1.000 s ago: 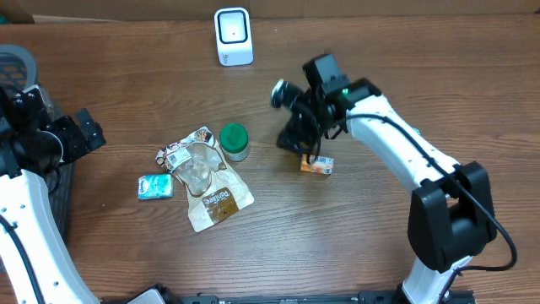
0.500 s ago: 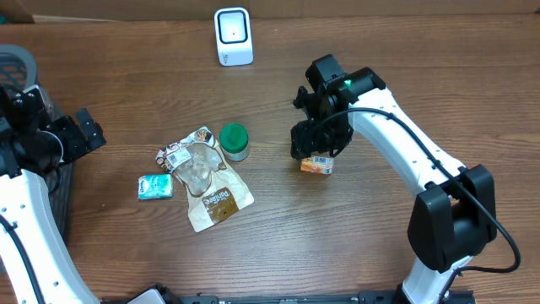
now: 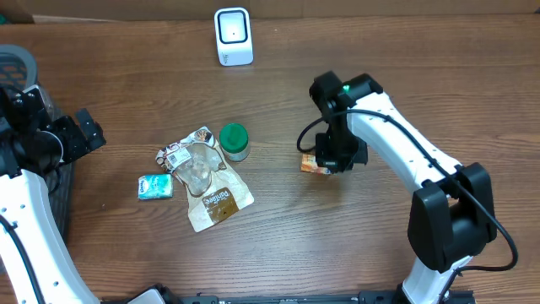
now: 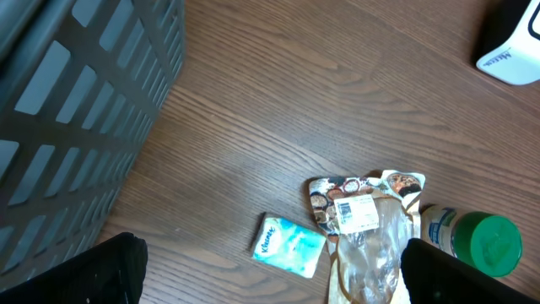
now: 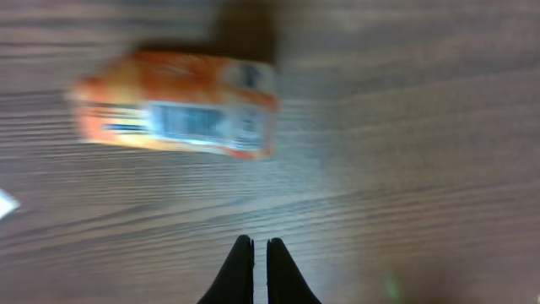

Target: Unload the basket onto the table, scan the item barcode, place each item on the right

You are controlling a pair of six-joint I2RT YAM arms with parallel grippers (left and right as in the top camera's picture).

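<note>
views i have, three. overhead: fixed high above the table, facing straight down, far enough to take in the whole working area. left wrist: raised well off the left side, tilted down and across, past the basket; shares the tissue pack, pouch, green-lidded jar and scanner with overhead. right wrist: very near the wood, facing down, blurred; shares only the orange carton with overhead.

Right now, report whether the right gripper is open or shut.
Shut on nothing: the right gripper fingertips meet, and the orange box lies clear of them.
</note>
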